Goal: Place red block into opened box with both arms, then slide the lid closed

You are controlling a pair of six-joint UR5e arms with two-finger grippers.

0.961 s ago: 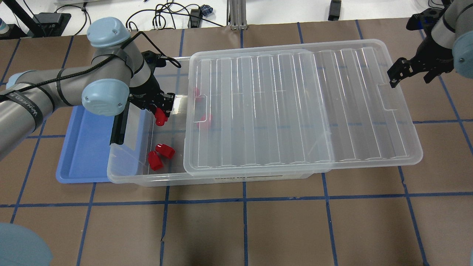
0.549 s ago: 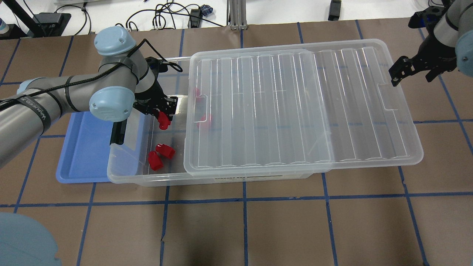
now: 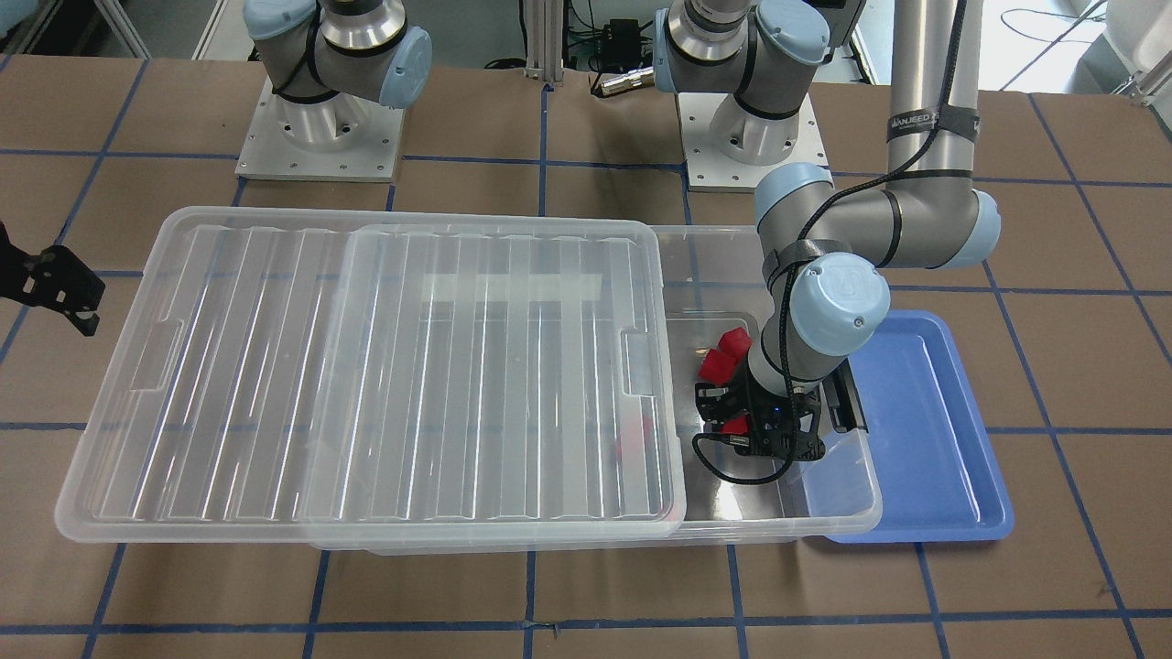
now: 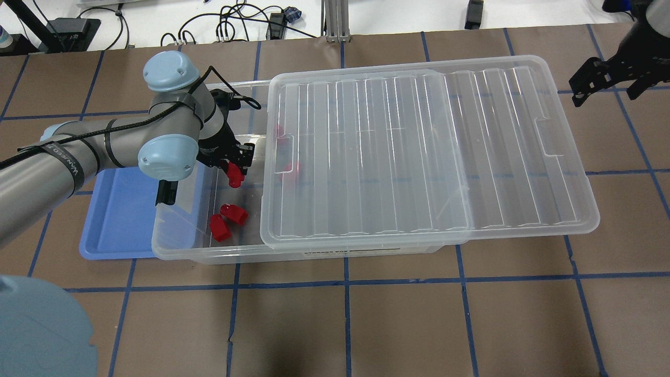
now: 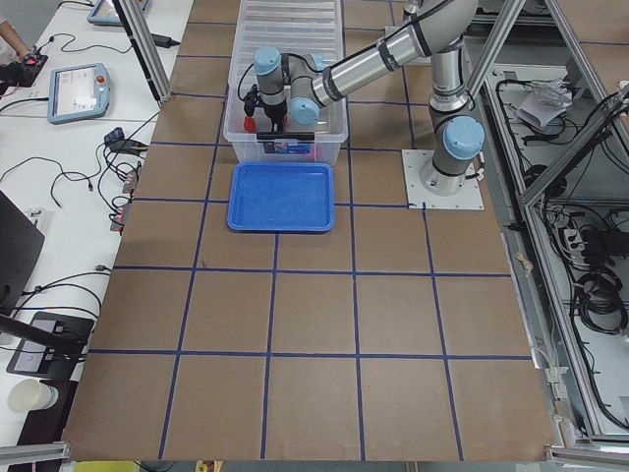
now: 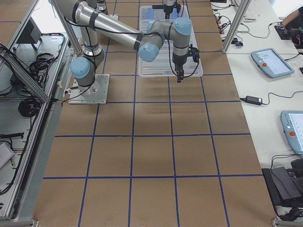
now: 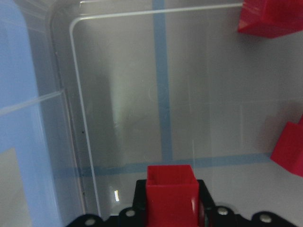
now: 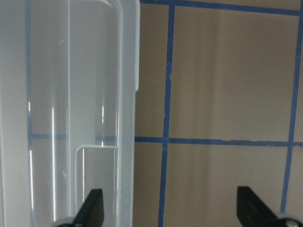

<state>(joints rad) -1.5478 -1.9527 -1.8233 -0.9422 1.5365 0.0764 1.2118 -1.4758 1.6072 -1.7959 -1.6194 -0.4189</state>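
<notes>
Red plastic fills the gap between my left jaws: they are opening to let go of the red block [image 7: 171,191], which sits squarely between them with its flat square end pointing out at the clear floor of the box [image 4: 178,250]. That puts the block inside the uncovered end of the box, near the wall that borders the blue tray [image 4: 118,209] and just beside the edge of the lid [image 4: 419,157]. Whether it touches the floor I cannot tell. From overhead my left arm [image 4: 104,141] hides most of the jaws, so only the block's lower part peeks out. Two more red blocks [image 4: 226,220] lie loose and close together on the box floor; two others [image 4: 289,170] are blurred smears under the ribbed lid. The block between my left jaws looks bright, glossy and boxy. My right jaws stand wide open with nothing between them, over the brown surface [image 8: 227,85] near the lid's far short end.
</notes>
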